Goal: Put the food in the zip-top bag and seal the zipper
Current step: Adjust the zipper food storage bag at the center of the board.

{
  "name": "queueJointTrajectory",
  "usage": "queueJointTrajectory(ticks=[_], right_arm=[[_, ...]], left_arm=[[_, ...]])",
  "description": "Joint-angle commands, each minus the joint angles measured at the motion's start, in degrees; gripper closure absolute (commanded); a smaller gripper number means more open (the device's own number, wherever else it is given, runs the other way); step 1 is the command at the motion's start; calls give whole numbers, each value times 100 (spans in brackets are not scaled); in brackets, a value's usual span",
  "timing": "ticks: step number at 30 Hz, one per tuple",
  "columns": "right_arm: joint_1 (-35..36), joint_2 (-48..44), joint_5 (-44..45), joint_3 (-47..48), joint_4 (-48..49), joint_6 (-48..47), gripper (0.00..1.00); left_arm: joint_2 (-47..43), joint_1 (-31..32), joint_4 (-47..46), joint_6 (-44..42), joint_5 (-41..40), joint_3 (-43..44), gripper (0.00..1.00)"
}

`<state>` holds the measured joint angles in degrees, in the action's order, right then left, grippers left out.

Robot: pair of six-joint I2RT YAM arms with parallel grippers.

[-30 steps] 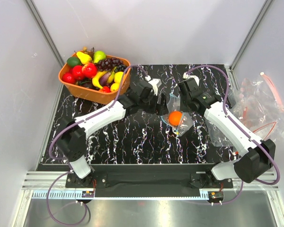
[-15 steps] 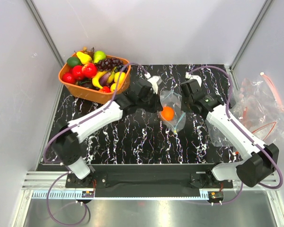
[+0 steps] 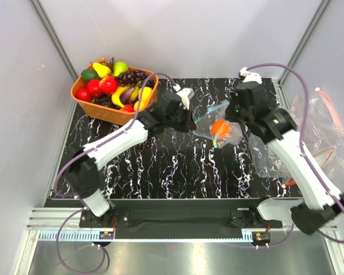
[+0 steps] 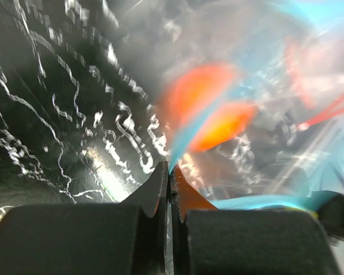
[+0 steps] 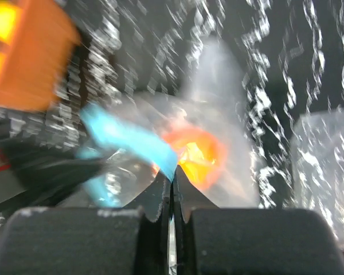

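Observation:
The clear zip-top bag (image 3: 213, 129) hangs stretched between my two grippers above the middle of the black marbled table. An orange fruit (image 3: 220, 128) sits inside it. My left gripper (image 3: 191, 124) is shut on the left end of the light blue zipper (image 4: 184, 144), its jaws (image 4: 171, 169) pressed together on the strip. The right gripper (image 3: 232, 113) is shut on the strip's other end (image 5: 132, 139), with the orange fruit (image 5: 195, 154) glowing through the plastic just beyond its tips (image 5: 173, 182). The other food lies in the orange basket (image 3: 112, 114) at the back left.
The basket also holds grapes, a green pear and a lime. A heap of clear bags with red-orange strips (image 3: 318, 123) lies off the table's right edge. Purple cables loop over both arms. White walls close in the back and sides.
The left gripper has shut on the bag's blue strip. The right arm has risen and swung back to the right, so the bag with the orange fruit is lifted and pulled taut between them.

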<state>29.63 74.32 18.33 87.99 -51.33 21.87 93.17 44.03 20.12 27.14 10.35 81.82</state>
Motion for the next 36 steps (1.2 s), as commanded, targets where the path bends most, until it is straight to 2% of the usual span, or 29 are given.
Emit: queueJointTrajectory(ticks=[1,3,4,6,9,14,16,18,21,26,29,32,36], right_arm=[[-10,-568,-355,-113,262,-16,100],[-10,-446,-260,-613,343,28,100],[-10,-341,-190,-746,334,54,100],[-9,-59,-172,-1036,387,116,100],[-10,56,-172,-1003,440,98,100],[-10,-329,-127,-485,290,28,100],[-10,-628,-311,-484,456,37,100],[-10,-796,-443,-737,719,54,100],[-10,-754,-401,-1107,783,81,100],[-10,-6,-84,-1038,176,72,100],[-1,-442,-128,-1160,570,37,100],[-10,-823,-93,-1301,923,28,100],[-9,-674,144,-960,442,-68,100]], left_arm=[[158,-9,-115,64,467,263,100],[27,-8,70,-93,285,604,100],[-156,-9,367,-181,-117,737,99],[-342,-8,615,-463,-427,940,96],[-553,-9,985,-647,-797,1108,95],[-335,0,362,-411,-342,310,95],[16,-8,80,-279,-17,290,98],[254,9,237,-279,81,509,99],[98,62,344,-358,-41,712,99],[-632,53,484,-586,-717,713,94],[-703,35,458,-666,-991,423,92],[-475,0,291,-552,-684,177,91],[-282,18,-217,-323,-174,18,88]])
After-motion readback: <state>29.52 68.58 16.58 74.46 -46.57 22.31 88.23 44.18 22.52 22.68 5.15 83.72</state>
